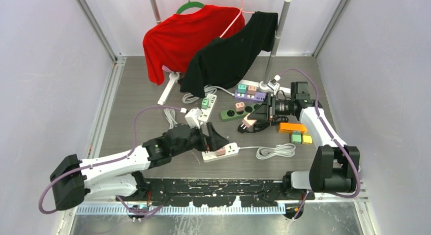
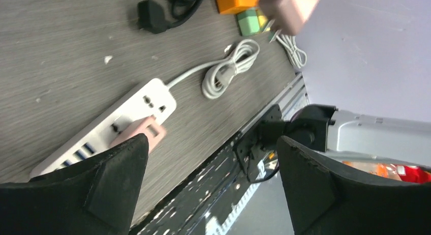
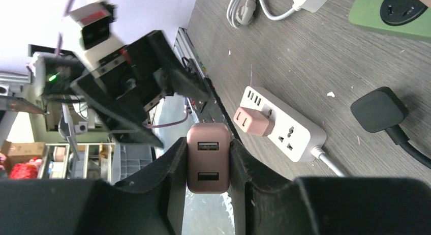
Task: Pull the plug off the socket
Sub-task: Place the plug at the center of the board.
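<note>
While the left fingers [image 2: 109, 189] stand wide apart and hold nothing, the pink plug [image 2: 147, 132] sits seated in the white power strip [image 2: 152, 96] at the near middle of the surface [image 2: 61, 57] — both fingers well above it. That reads as the approach to a grasp, not yet a grip. The next move calls for bringing the left fingers to the pink charger in the right gripper and closing firmly on it before the right one opens. The strip looks light and nothing holds it down, so it may lift along with the plug unless it is pinned. A little farther back, the right fingers [image 3: 167, 194] are clamped on a dusky-pink USB charger [image 3: 208, 161], raised clear of the surface — free of any socket. Beyond it lies a green strip [image 1: 235, 113].
</note>
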You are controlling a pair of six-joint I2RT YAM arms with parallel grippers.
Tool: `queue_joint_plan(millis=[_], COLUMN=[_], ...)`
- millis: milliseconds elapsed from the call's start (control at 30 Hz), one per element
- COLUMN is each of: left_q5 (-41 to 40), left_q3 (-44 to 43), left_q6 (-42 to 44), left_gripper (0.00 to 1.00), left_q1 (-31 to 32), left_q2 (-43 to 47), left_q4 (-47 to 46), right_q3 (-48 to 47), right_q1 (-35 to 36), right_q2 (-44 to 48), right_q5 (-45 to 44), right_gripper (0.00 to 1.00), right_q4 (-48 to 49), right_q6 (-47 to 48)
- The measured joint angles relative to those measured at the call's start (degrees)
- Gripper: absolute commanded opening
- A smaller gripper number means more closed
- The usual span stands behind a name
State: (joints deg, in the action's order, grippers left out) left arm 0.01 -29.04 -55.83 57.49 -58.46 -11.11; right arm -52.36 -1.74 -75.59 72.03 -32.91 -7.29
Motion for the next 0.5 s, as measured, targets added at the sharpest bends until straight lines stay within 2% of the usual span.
queue_joint_plan(millis=[167, 267, 367, 500], left_q5=[-13.8, -19.6, -21.0, -16.4], left_q3=[-18.3, -26.0, -29.8, -31.6], left_q6=[1.1, 5.4, 13.7, 25.9], left_gripper=[0.96, 0.97, 1.0, 1.0], left_q1=[7.7, 10.1, 10.9, 10.8], left_q2=[-9.6, -16.0, -21.7, -26.0], left_q4=[13.4, 17.7, 19.7, 21.1], right_q3=[0.0, 0.0, 0.0, 0.0], right_q1=[0.0, 0.0, 0.0, 0.0], right_q2=[-2.2, -3.3, -4.8, -6.2], right_q5=[-0.2, -0.2, -0.1, -0.3], right_gripper=[0.01, 0.01, 0.01, 0.01], right_q4=[1.4, 1.6, 1.4, 0.1], right_q6=[-2.3, -3.0, -3.1, -2.3])
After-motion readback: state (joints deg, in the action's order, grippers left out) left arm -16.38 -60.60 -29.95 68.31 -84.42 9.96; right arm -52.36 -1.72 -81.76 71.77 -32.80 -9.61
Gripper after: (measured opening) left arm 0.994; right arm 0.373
